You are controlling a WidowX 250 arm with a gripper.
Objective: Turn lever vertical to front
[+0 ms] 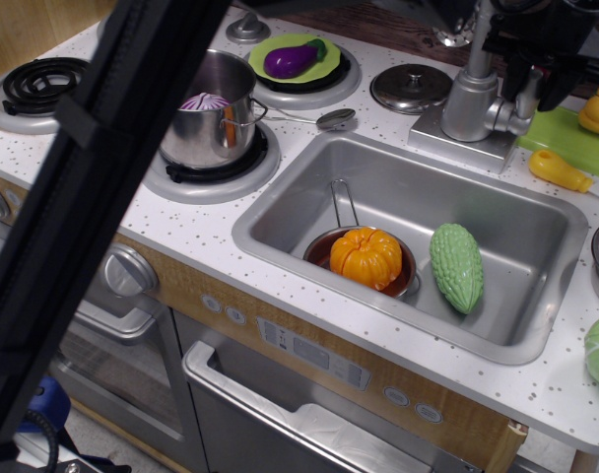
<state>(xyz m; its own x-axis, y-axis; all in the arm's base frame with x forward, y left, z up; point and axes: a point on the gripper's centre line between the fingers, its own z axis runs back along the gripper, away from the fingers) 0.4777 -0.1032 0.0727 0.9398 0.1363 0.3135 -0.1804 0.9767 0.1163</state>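
The lever [513, 117] is a short silver-grey bar standing upright on the right side of the grey faucet column [471, 97] at the back of the sink. My black gripper [538, 91] hangs at the top right, just above and to the right of the lever's rounded end. Its two dark fingers [521, 77] stand apart with a gap between them and hold nothing. I cannot tell whether a finger touches the lever. The arm [93, 187] crosses the left of the view as a dark diagonal bar and hides part of the stove.
The sink [280, 212] holds a small pan with an orange pumpkin [366, 256] and a green bitter gourd [456, 266]. A steel pot [213, 123] stands on a burner at left. A lid [410, 87], a spoon [334, 119], an eggplant plate [292, 59] and a green board [570, 138] lie behind.
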